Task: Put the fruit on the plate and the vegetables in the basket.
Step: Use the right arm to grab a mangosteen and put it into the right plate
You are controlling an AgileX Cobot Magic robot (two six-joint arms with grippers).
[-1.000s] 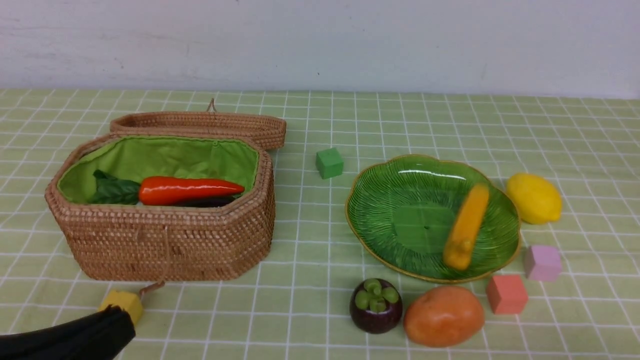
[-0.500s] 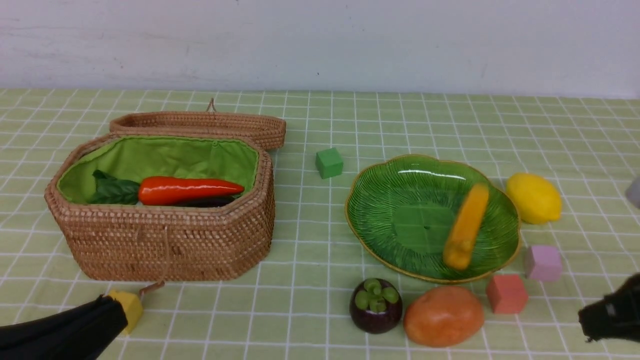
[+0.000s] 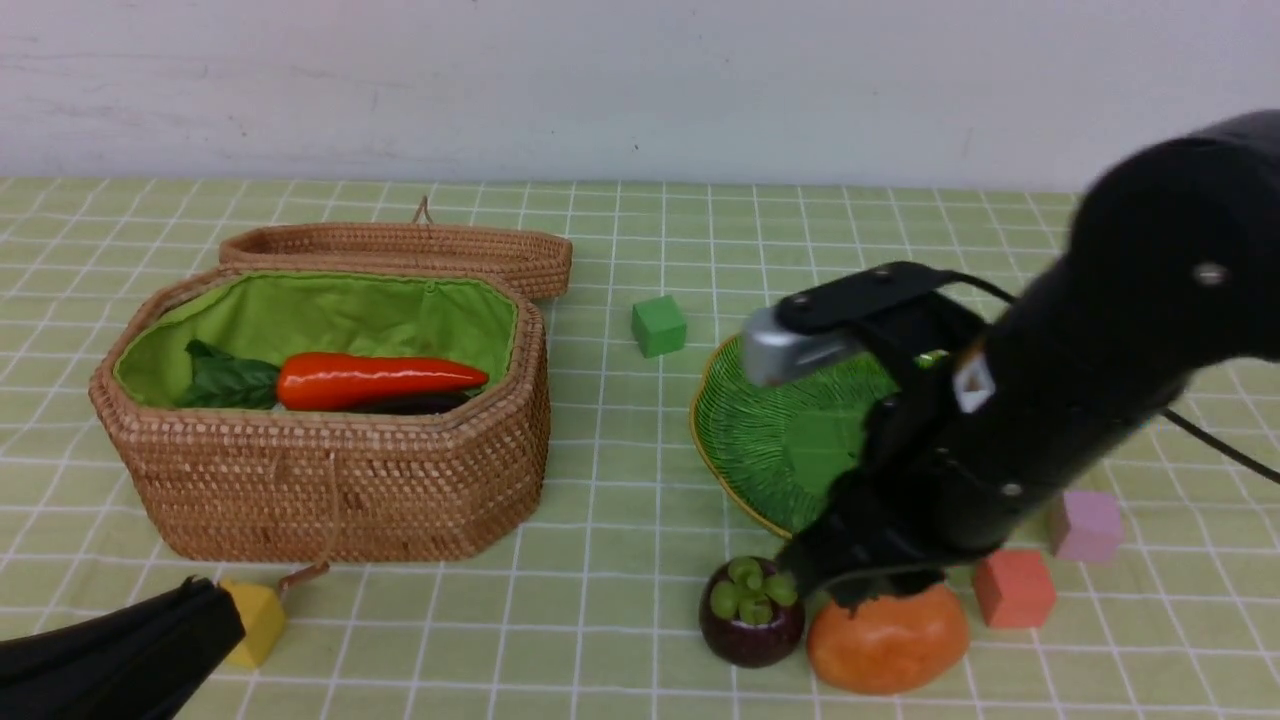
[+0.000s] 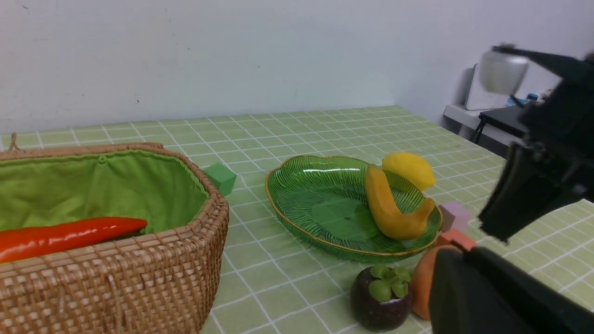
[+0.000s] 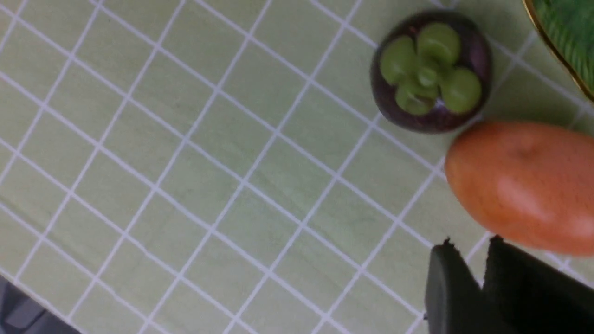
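We see the red pepper lying in the basket [image 3: 330, 490]; banana [image 4: 385, 208] on the plate [image 4: 320, 204]; lemon [image 4: 408, 169] just beside its rim on the bench [image 3: 600, 620]. Mangosteen [image 3: 750, 610] and potato [image 3: 885, 645] sit side by side in front of the plate; right jaws hang close over the potato; they are slightly spread. Left jaws pressed together, raised by the yellow cube [image 3: 255, 620].
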